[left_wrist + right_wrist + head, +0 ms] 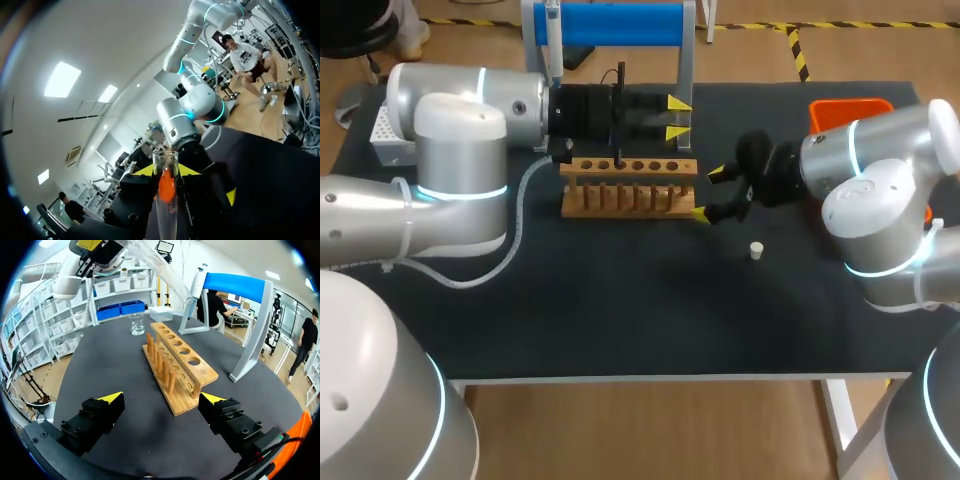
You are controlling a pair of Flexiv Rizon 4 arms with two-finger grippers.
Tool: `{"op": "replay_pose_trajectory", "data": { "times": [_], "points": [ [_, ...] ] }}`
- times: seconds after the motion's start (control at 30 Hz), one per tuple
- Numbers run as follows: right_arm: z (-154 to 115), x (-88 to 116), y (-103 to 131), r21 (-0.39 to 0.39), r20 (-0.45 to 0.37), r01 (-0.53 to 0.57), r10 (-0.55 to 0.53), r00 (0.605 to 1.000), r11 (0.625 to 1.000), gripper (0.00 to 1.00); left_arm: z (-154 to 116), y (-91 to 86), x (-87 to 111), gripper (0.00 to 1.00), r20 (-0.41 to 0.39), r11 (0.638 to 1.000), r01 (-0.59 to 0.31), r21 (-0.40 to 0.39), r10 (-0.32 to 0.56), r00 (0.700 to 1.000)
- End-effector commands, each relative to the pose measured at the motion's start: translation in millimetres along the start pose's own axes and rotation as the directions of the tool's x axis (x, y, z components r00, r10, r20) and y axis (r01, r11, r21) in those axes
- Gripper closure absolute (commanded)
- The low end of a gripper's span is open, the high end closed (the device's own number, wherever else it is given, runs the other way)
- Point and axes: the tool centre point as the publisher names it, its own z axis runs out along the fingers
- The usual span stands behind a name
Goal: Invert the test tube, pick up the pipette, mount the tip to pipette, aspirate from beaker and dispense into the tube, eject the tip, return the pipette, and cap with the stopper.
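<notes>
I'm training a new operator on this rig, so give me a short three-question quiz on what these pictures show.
1. True or false: the right pincer is shut on the wooden rack.
2. Which holds the test tube? A. left pincer B. right pincer
3. Fill in: the white stopper lies on the ___, apart from the rack.
Key: 1 false, it is open; 2 A; 3 table.
</notes>
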Motion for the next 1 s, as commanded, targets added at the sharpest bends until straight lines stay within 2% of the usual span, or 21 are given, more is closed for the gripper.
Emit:
{"op": "replay_pose_trajectory", "data": {
  "times": [0.03, 0.2, 0.4, 0.77, 0.93, 1.0],
  "points": [
    [-1, 0, 0, 0.001, -0.001, 0.000, 0.000, 1.000, 1.000, 0.00, -7, 3.0, -6.0, 1.00, -0.034, 0.999, 0.039, 0.013, -0.039, 0.999],
    [-1, 0, 0, 0.001, -0.001, 0.000, 0.000, 1.000, 1.000, 0.00, -16, 6.0, -11.1, 1.00, -0.041, 0.995, 0.103, 0.013, -0.103, 0.994],
    [-1, 0, 0, 0.001, -0.001, 0.000, 0.000, 1.000, 1.000, 0.00, -21, 16.2, -16.8, 1.00, -0.048, 0.974, 0.227, 0.001, -0.227, 0.973],
    [-1, 0, 0, 0.001, -0.001, 0.000, 0.000, 1.000, 1.000, 0.00, -30, 32.0, -35.8, 1.00, -0.059, 0.908, 0.419, 0.019, -0.418, 0.907],
    [-1, 0, 0, 0.001, -0.001, 0.000, 0.000, 1.000, 1.000, 0.00, -32, 31.2, -49.3, 1.00, -0.057, 0.869, 0.490, 0.064, -0.487, 0.871],
    [-1, 0, 0, 0.001, -0.001, 0.000, 0.000, 1.000, 1.000, 0.00, -33, 31.2, -52.9, 1.00, -0.071, 0.864, 0.500, 0.054, -0.496, 0.865]
  ]
}}
